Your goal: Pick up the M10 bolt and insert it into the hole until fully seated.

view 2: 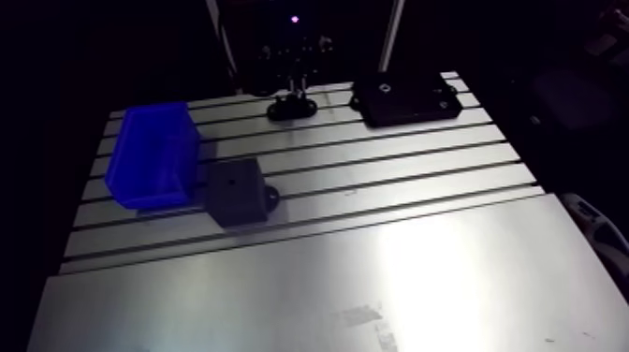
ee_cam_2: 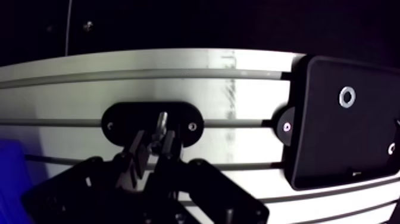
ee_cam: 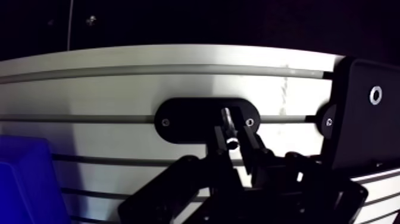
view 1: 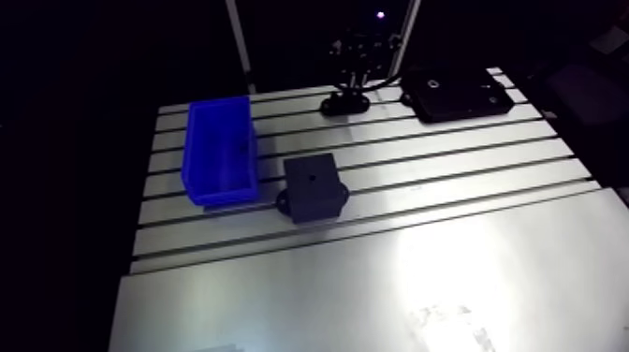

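M10 bolt (ee_cam: 227,119) stands near upright on an oval black holder (ee_cam: 184,122) at the far edge of the bench (view 1: 449,262), with its long axis roughly vertical. It sits right between the fingers of the pincer (ee_cam: 233,138), which look pressed in on its shank, pinching it. The likely target is a black block (view 1: 314,192) with a small hole in its top. It sits mid-bench just beside a blue bin (view 1: 221,154), well apart from the holder. A flat black plate (ee_cam: 363,131) lies beside the holder, off the straight path to the block.
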